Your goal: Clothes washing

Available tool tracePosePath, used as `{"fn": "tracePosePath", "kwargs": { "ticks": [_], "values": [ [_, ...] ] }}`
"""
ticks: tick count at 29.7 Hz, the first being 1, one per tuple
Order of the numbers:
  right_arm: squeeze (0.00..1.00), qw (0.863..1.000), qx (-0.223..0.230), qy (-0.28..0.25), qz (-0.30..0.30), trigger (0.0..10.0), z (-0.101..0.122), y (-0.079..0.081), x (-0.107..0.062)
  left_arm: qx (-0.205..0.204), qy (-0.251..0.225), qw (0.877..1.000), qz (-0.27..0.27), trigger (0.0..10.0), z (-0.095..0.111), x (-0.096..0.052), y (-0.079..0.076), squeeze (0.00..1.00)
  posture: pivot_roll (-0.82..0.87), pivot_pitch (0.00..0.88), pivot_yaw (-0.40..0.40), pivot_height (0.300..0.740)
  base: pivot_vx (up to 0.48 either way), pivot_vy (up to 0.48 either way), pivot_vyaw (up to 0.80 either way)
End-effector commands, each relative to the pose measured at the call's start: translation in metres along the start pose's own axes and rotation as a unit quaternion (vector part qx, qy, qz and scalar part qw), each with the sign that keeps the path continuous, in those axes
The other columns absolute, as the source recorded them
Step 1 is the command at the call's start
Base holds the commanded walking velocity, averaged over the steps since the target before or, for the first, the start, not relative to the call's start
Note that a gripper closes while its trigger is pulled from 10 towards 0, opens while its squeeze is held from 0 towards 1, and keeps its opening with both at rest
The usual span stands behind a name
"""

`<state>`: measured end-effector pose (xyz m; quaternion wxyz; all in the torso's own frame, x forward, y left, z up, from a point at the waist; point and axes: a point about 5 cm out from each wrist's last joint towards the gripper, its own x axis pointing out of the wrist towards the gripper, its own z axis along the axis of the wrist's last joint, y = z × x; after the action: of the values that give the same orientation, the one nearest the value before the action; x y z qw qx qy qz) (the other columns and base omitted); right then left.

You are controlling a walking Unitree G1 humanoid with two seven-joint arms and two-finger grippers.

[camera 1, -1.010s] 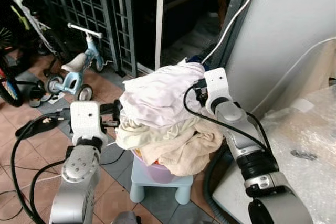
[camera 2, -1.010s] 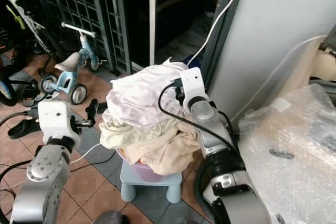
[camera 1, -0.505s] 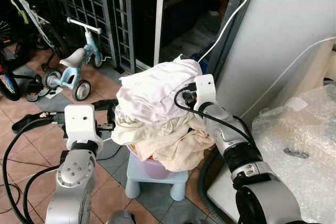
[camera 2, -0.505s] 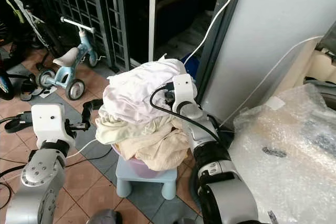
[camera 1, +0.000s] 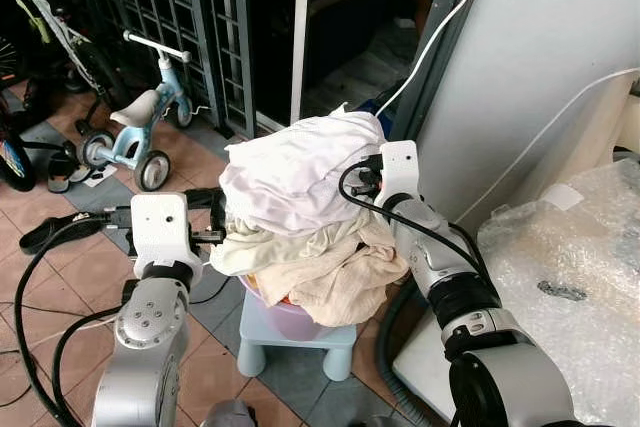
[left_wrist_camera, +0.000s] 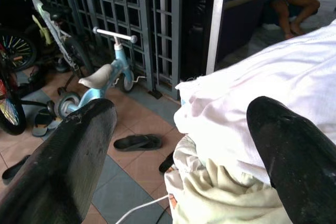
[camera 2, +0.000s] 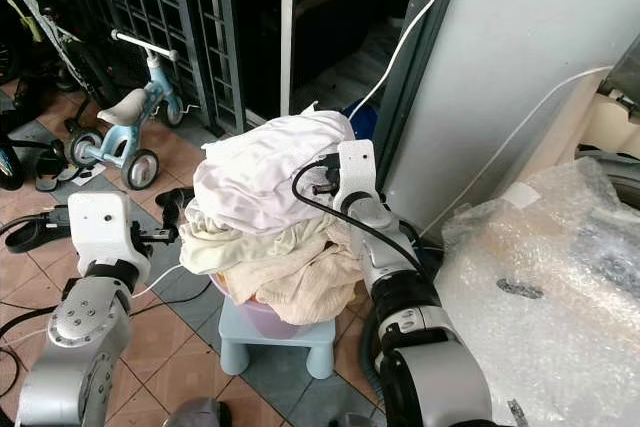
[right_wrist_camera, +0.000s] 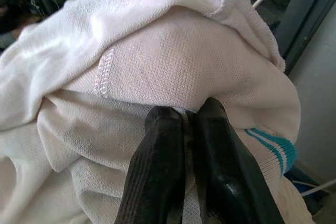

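On top of a pale blue stool (camera 1: 300, 332) sits a pink basin (camera 1: 290, 315), heaped high with laundry (camera 1: 320, 257). All places below are given from this heap. Its upper layer is a white knit garment (camera 1: 295, 177) with a teal stripe near one edge, seen in the right wrist view; cream and beige cloths (camera 1: 335, 277) spill out below it over the basin's rim.

At the heap's right flank the right pincer (right_wrist_camera: 186, 124) is pressed into the white garment, its two black fingers (right_wrist_camera: 157, 166) drawn together with a fold of that fabric pinched between their tips. Its silver arm (camera 1: 440, 267) reaches in from the heap's lower right.

At the heap's left flank the left pincer (left_wrist_camera: 181, 129) stands spread wide, one finger (left_wrist_camera: 63, 156) out over the floor and the other (left_wrist_camera: 294, 150) lying against the white garment; it has hold of nothing.

Beyond the heap on the left stand a light blue balance bike (camera 1: 135, 127) and a metal grille gate (camera 1: 200, 27) on the tiled floor (camera 1: 60, 257), with dark sandals (left_wrist_camera: 139, 141) lying near. Right of the heap rises a grey wall (camera 1: 540, 57) with a white cable (camera 1: 440, 27) running up it, and a bubble-wrapped object (camera 1: 570, 277) lies lower on that side.
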<state>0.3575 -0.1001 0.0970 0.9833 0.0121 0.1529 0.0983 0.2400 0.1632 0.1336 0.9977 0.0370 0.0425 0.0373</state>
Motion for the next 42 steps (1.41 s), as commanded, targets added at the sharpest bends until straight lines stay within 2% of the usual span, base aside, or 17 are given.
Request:
{"fn": "tracePosePath", "kwargs": {
  "ticks": [1,11,14,17,19,21,22,24,25,29,31,37,42],
  "values": [
    [0.0,1.0,0.012,-0.02,-0.016,0.0,0.007,-0.005,0.0,0.008,-0.006,1.0,0.003,10.0,0.002,0.004,0.0,0.0,0.1,0.0,-0.05,0.74,0.0,0.0,0.0],
    [0.0,0.995,0.019,-0.098,-0.033,0.0,0.032,-0.018,-0.005,0.005,-0.004,1.0,0.008,10.0,-0.004,0.006,-0.001,0.0,0.07,0.0,-0.046,0.74,0.0,0.0,0.0],
    [0.0,0.988,0.015,-0.151,-0.041,0.0,0.054,-0.023,-0.01,0.004,-0.007,1.0,0.009,10.0,-0.004,0.009,-0.001,0.0,0.06,0.0,-0.045,0.74,0.0,0.0,0.0],
    [0.0,0.973,-0.004,-0.224,-0.051,0.0,0.087,-0.028,-0.02,0.003,-0.013,1.0,0.013,10.0,-0.002,0.014,-0.001,0.0,0.05,0.0,-0.043,0.74,0.0,0.0,0.0],
    [0.0,0.958,-0.028,-0.277,-0.068,0.0,0.111,-0.033,-0.031,0.004,-0.015,1.0,0.016,10.0,-0.002,0.017,-0.001,0.0,0.05,0.0,-0.041,0.74,0.0,0.0,0.0],
    [0.0,0.939,-0.066,-0.326,-0.09,0.0,0.133,-0.039,-0.044,0.007,-0.02,1.0,0.023,10.0,-0.002,0.02,-0.001,0.0,0.04,0.0,-0.039,0.74,0.0,0.0,0.0],
    [0.0,0.917,-0.103,-0.365,-0.124,0.0,0.153,-0.048,-0.059,0.01,-0.023,0.999,0.027,10.0,-0.001,0.022,-0.002,0.0,0.03,0.0,-0.036,0.74,0.0,0.0,0.0],
    [0.0,0.903,-0.12,-0.386,-0.146,0.0,0.164,-0.056,-0.071,0.011,-0.024,0.999,0.027,10.0,-0.001,0.024,-0.003,0.0,0.02,0.0,-0.033,0.74,0.0,0.0,0.0],
    [0.0,0.891,-0.138,-0.396,-0.172,0.0,0.17,-0.064,-0.081,0.01,-0.028,0.999,0.022,10.0,-0.001,0.027,-0.005,0.0,0.01,0.0,-0.031,0.74,0.0,0.0,0.0],
    [0.0,0.885,-0.153,-0.388,-0.206,0.0,0.169,-0.079,-0.089,0.004,-0.041,0.999,0.004,10.0,0.003,0.032,-0.011,0.0,-0.01,0.0,-0.021,0.74,0.0,-0.077,0.0],
    [0.0,0.888,-0.153,-0.376,-0.217,0.0,0.163,-0.084,-0.091,0.003,-0.044,0.999,0.0,10.0,0.004,0.034,-0.013,0.0,-0.01,0.0,-0.019,0.74,0.0,-0.369,0.0],
    [0.0,0.891,-0.157,-0.357,-0.233,0.0,0.152,-0.084,-0.095,0.002,-0.046,0.999,-0.005,10.0,0.002,0.035,-0.015,0.0,-0.02,0.0,-0.015,0.74,0.0,-0.314,0.0],
    [0.0,0.897,-0.151,-0.353,-0.218,0.0,0.149,-0.081,-0.093,0.0,-0.044,0.999,-0.007,10.0,0.0,0.034,-0.016,0.0,-0.02,0.0,-0.014,0.74,0.0,-0.343,0.0]
  ]
}}
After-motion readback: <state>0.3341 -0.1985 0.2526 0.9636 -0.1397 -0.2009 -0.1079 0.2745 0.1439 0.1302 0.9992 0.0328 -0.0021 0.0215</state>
